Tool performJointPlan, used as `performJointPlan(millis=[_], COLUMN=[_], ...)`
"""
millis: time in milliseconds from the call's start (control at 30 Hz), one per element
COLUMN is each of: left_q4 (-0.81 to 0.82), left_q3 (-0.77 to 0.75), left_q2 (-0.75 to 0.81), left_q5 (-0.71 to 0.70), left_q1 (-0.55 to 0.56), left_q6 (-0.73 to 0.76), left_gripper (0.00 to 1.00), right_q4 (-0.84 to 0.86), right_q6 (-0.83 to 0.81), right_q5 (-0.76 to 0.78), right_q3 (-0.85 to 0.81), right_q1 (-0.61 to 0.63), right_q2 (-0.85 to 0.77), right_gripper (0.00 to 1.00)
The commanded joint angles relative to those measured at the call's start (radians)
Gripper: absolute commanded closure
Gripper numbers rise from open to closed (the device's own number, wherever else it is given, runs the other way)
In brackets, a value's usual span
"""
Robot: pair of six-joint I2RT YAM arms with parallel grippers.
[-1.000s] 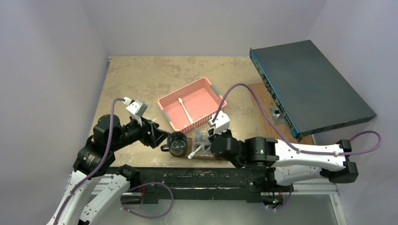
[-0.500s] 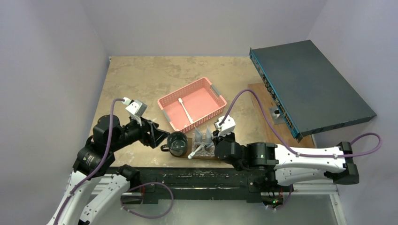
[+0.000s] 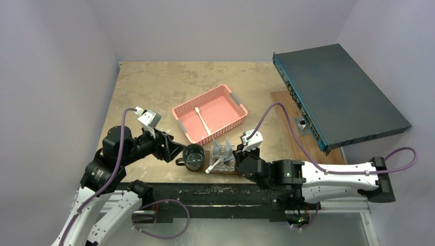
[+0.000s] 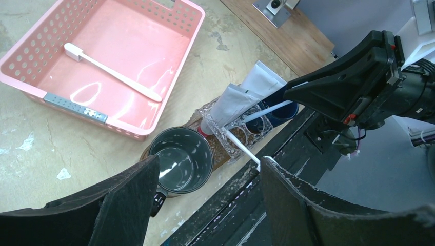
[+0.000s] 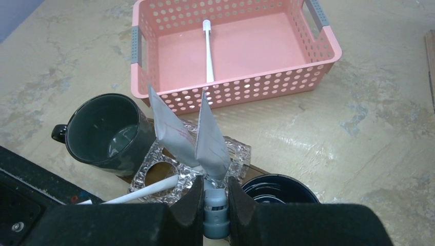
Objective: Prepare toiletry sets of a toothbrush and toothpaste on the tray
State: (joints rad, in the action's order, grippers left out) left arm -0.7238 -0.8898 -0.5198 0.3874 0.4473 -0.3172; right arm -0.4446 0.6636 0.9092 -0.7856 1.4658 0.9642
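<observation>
My right gripper (image 5: pixel 215 197) is shut on a blue-grey toothbrush beside a pale toothpaste tube (image 5: pixel 210 138), which stands tail-up over a clear holder (image 5: pixel 154 171) on the dark brown tray (image 3: pixel 225 172). A second tube (image 5: pixel 169 128) leans beside it. A white toothbrush (image 5: pixel 154 188) lies across the holder. Another toothbrush (image 3: pixel 203 121) lies in the pink basket (image 3: pixel 209 114). My left gripper (image 4: pixel 209 161) is open and empty above a dark mug (image 4: pixel 179 159). The right gripper (image 3: pixel 237 155) is at the tray's right end.
A dark blue cup (image 5: pixel 277 187) sits right of the holder on the tray. A large dark equipment box (image 3: pixel 338 95) rests at the back right over a paler wooden board (image 3: pixel 287 118). The black front rail (image 3: pixel 225 195) runs just below the tray.
The right arm has shifted right and toward the near edge, its gripper still at the tubes. The left arm has not moved.
</observation>
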Motion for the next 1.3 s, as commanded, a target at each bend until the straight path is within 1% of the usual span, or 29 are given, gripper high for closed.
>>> performJointPlan(millis=[0, 167, 533, 600, 800, 1033, 1133, 1200, 1267], left_q4=[0.023, 0.022, 0.022, 0.021, 0.022, 0.022, 0.024, 0.024, 0.023], left_q3=[0.001, 0.002, 0.001, 0.002, 0.002, 0.003, 0.003, 0.002, 0.003], left_q2=[-0.003, 0.0, 0.004, 0.004, 0.006, 0.007, 0.007, 0.008, 0.007], left_q5=[-0.001, 0.001, 0.008, 0.008, 0.01, 0.011, 0.013, 0.012, 0.01], left_q1=[-0.001, -0.001, -0.001, -0.001, -0.001, -0.001, -0.001, -0.001, -0.001], left_q6=[0.015, 0.015, 0.015, 0.015, 0.013, 0.013, 0.012, 0.013, 0.012], left_gripper=[0.3, 0.3, 0.3, 0.3, 0.3, 0.3, 0.3, 0.3, 0.3], right_q4=[0.057, 0.086, 0.046, 0.044, 0.025, -0.09, -0.182, -0.225, -0.256], right_q6=[0.037, 0.043, 0.093, 0.103, 0.145, 0.245, 0.311, 0.352, 0.382], right_q5=[0.074, 0.096, 0.155, 0.157, 0.189, 0.276, 0.311, 0.328, 0.341], right_q3=[0.024, 0.049, 0.057, 0.059, 0.056, -0.001, -0.04, -0.057, -0.071], right_q1=[0.004, 0.014, 0.061, 0.071, 0.118, 0.186, 0.213, 0.226, 0.237], right_q2=[-0.019, -0.028, -0.032, -0.027, 0.005, 0.091, 0.134, 0.155, 0.171], right_gripper=[1.0, 1.0, 1.0, 0.98, 0.98, 0.85, 0.83, 0.79, 0.77])
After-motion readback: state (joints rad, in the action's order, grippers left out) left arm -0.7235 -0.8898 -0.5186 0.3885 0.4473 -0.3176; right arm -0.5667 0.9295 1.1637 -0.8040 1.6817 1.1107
